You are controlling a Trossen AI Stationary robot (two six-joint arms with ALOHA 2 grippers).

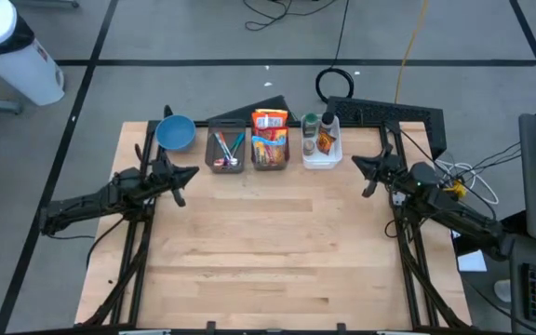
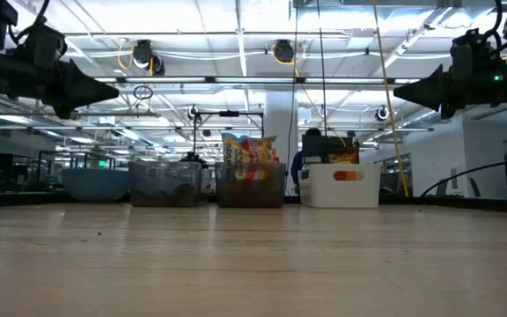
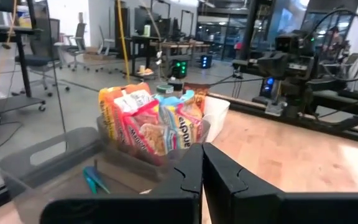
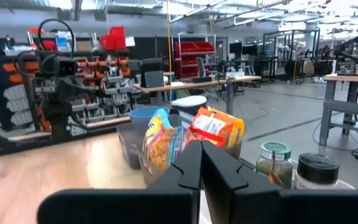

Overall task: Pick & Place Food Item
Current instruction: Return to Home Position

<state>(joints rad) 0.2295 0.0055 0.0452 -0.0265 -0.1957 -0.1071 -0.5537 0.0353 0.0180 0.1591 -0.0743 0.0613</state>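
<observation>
- The wooden table (image 1: 277, 251) is closest. No food pack lies loose on its bare boards, so I think there is nothing left to pick up.
- The left gripper (image 1: 190, 173) hangs in the air over the left side of the table. Its two fingers are pressed together and hold nothing.
- The right gripper (image 1: 357, 164) hangs over the right side, at about the same height. Its fingers are pressed together too, with nothing in them.
- Both grippers are well apart from the bins, each arm on its own side. I think the move back to rest is done, or almost done.
- Farther back, a row stands along the far edge of the table: a blue bowl (image 1: 175, 132), the left black bin (image 2: 161, 187), the right black bin (image 2: 252, 192) and the white bin (image 2: 324, 190).
- The left black bin holds thin teal and red things. I cannot tell what they are.
- The noodle packs (image 3: 148, 127) stand up in the right black bin and poke out over its rim.
- The orange seasoning pack (image 1: 325, 141) sits in the white bin, next to two jars (image 4: 273, 163) with lids.
- So all the food I can see is put away, and I think the sorting is finished.
</observation>
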